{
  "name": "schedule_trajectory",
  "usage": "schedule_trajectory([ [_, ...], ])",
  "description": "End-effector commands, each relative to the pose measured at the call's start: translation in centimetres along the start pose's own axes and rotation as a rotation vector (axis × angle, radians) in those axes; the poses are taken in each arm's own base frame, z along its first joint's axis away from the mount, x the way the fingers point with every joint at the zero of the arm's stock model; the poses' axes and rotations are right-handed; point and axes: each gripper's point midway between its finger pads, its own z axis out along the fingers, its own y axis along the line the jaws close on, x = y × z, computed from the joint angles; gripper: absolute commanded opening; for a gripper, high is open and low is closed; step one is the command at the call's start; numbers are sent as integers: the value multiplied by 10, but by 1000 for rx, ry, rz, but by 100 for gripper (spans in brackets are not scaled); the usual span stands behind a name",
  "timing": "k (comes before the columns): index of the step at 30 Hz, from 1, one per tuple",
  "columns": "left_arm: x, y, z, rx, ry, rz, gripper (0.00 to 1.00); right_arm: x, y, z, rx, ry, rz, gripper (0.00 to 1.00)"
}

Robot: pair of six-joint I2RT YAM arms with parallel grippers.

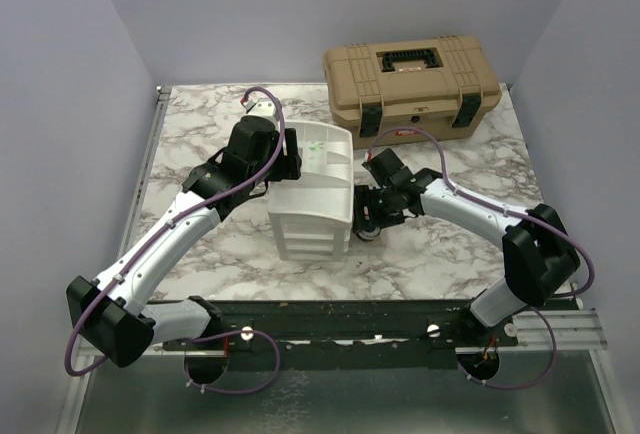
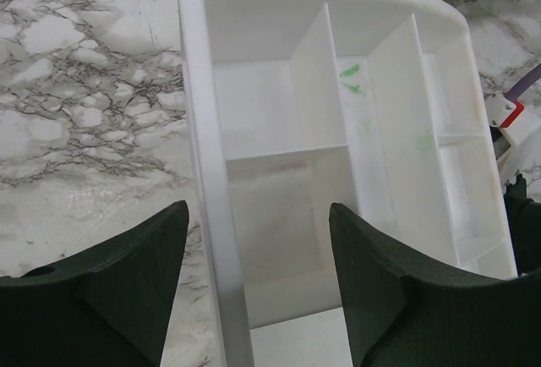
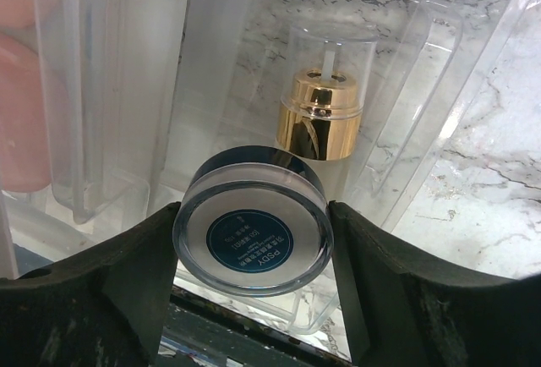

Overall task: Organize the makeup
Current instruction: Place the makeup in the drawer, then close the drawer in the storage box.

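A round compact [image 3: 252,236] with a clear rim and a blue centre label sits between the fingers of my right gripper [image 3: 254,242], and both pads touch its sides. It hangs over a clear plastic drawer [image 3: 423,71], where a bottle with a gold collar [image 3: 321,126] lies. A pink shape [image 3: 17,113] shows blurred through clear plastic at the left. From above, the right gripper [image 1: 362,216] is low against the right side of the white drawer unit [image 1: 310,219]. My left gripper [image 2: 258,215] is open, its fingers either side of the top tray's left wall [image 2: 203,130].
A tan toolbox [image 1: 410,84] stands closed at the back right of the marble table. The white unit's top tray has several bare compartments with green smudges [image 2: 351,71]. Grey walls close in the table on three sides.
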Motion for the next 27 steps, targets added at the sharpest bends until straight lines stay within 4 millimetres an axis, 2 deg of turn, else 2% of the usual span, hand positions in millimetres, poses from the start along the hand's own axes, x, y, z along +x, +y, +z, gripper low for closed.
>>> schedule_trajectory([
  [1,7,3,-3,-7,38,13,69,1,0,3,24,13,-23,74],
  [5,7,3,-1,-11,42,17,69,1,-6,1,58,14,-19,80],
  [13,8,3,-1,-12,43,22,69,0,-4,1,53,11,-6,80],
  [16,10,4,0,-14,48,24,69,0,-2,-1,38,9,-8,61],
  [22,12,5,0,-16,52,22,69,-2,1,-9,22,-12,-12,41],
  [25,12,5,0,-16,51,20,69,-4,12,-11,-41,-30,-11,31],
  [27,12,4,1,-15,54,21,69,-5,21,-9,-87,-35,5,28],
])
